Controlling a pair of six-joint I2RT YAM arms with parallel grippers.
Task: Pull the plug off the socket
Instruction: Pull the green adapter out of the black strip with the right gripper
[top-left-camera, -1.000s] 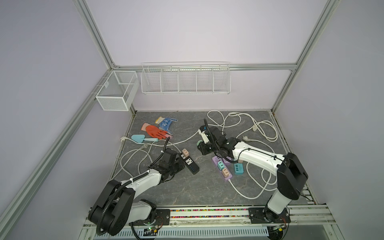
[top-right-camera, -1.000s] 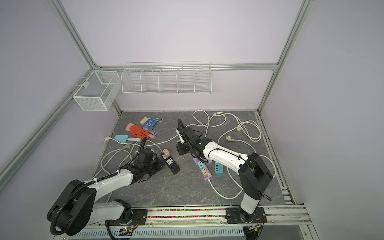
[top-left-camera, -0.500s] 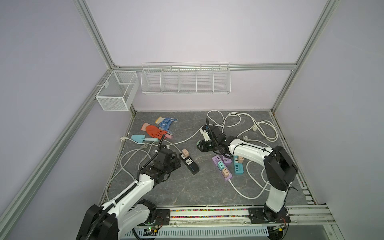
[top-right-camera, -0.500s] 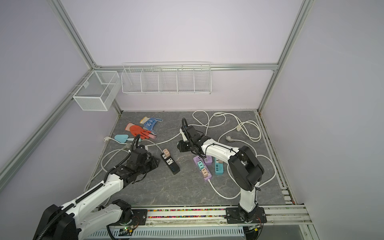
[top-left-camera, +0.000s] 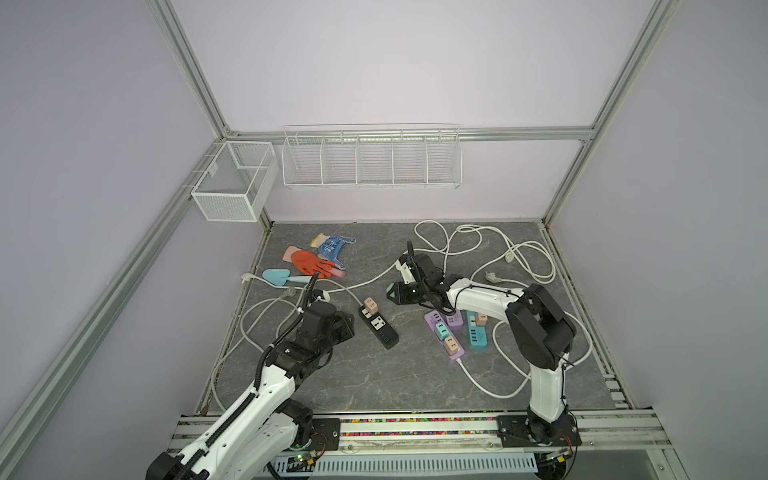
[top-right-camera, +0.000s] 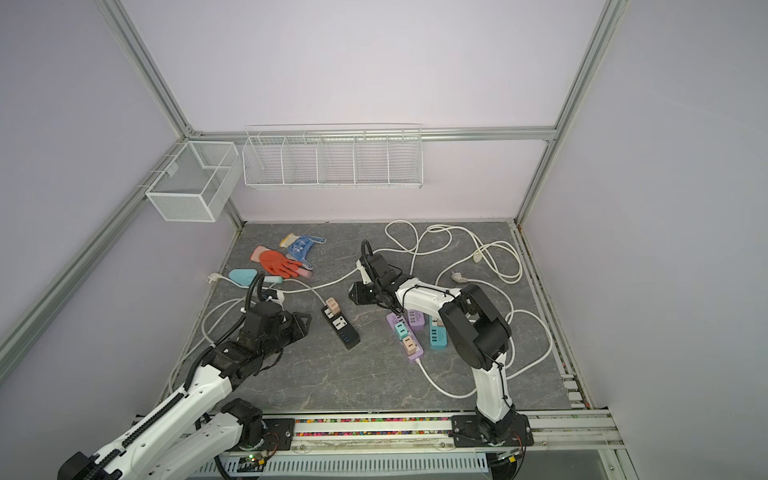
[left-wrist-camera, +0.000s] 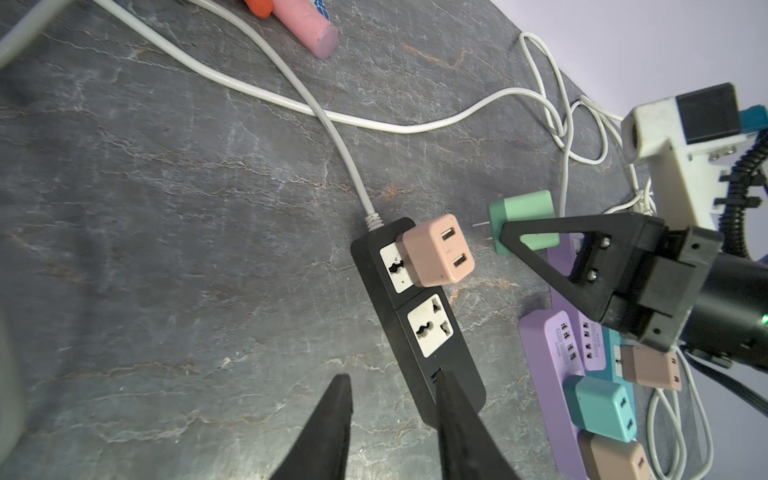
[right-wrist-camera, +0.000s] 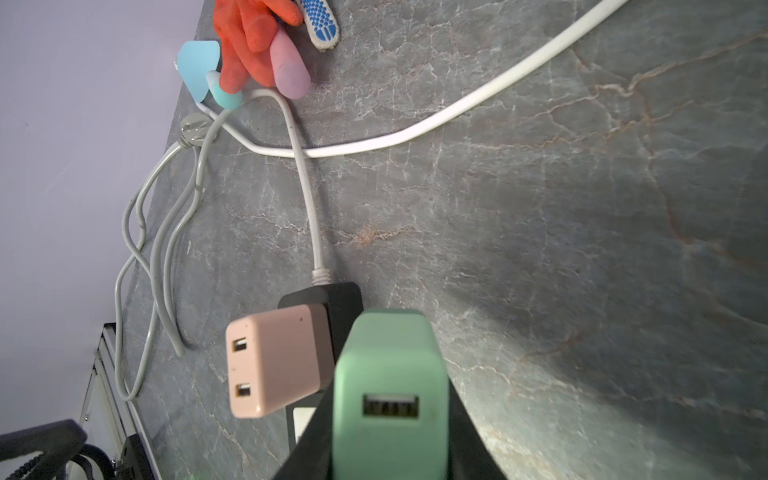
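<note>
Green plug (left-wrist-camera: 521, 212) is clamped in right tool (right-wrist-camera: 390, 374), prongs bare, clear of black strip (left-wrist-camera: 428, 324); extraction is judged done. Left tool (left-wrist-camera: 395, 376), lower centre, is narrowly parted and empty by strip's end, probably positioned for bracing.

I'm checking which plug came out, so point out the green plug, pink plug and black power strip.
green plug (right-wrist-camera: 390, 370), right wrist view, on its end face beside the USB port.
pink plug (left-wrist-camera: 453, 248), left wrist view, between its two USB ports.
black power strip (left-wrist-camera: 430, 324), left wrist view, on its empty socket.

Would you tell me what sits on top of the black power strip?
A pink adapter covers its cord-end socket; the next socket is bare. The adapter's pins are hidden.
</note>
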